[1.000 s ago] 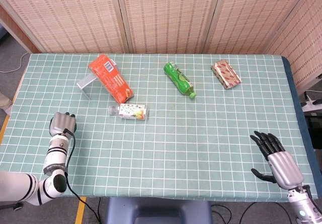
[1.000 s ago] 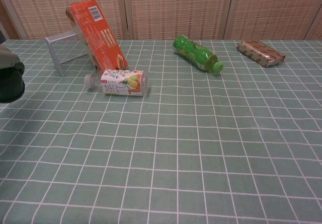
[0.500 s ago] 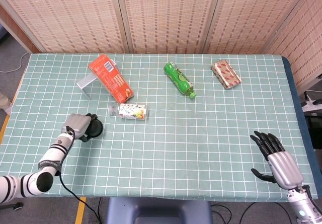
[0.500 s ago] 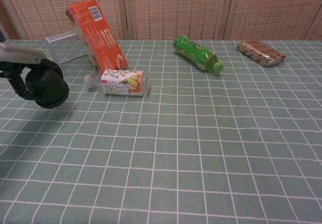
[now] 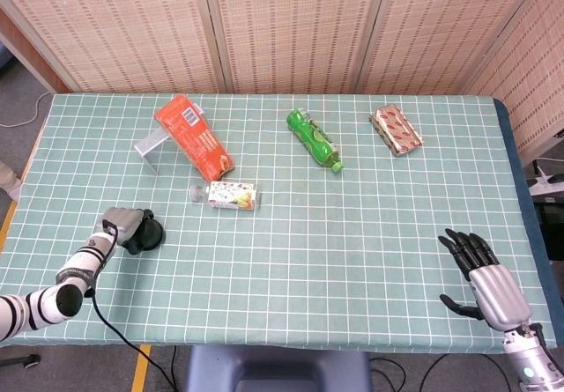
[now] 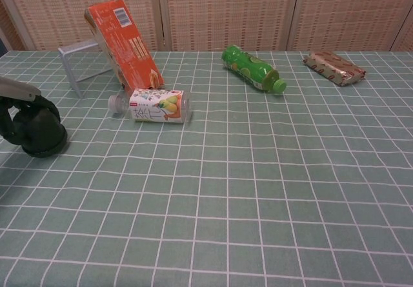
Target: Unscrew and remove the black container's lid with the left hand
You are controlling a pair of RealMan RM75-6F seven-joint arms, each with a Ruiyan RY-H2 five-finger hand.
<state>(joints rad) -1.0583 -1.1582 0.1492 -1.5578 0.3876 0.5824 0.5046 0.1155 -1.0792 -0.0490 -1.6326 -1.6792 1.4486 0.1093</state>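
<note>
Lowered onto the surface [image 6: 258,190], the black container [image 6: 40,132] is gripped by the left robot hand [image 5: 123,225]; the right robot hand [image 5: 483,273] lies open.

Left hand [image 5: 123,225] has lowered the black container [image 6: 40,131] onto the table [image 5: 352,233]

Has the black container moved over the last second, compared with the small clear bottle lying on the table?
Yes. The black container, held by the left hand, first swung in toward the clear bottle, then came down onto the table, left of it.
</note>
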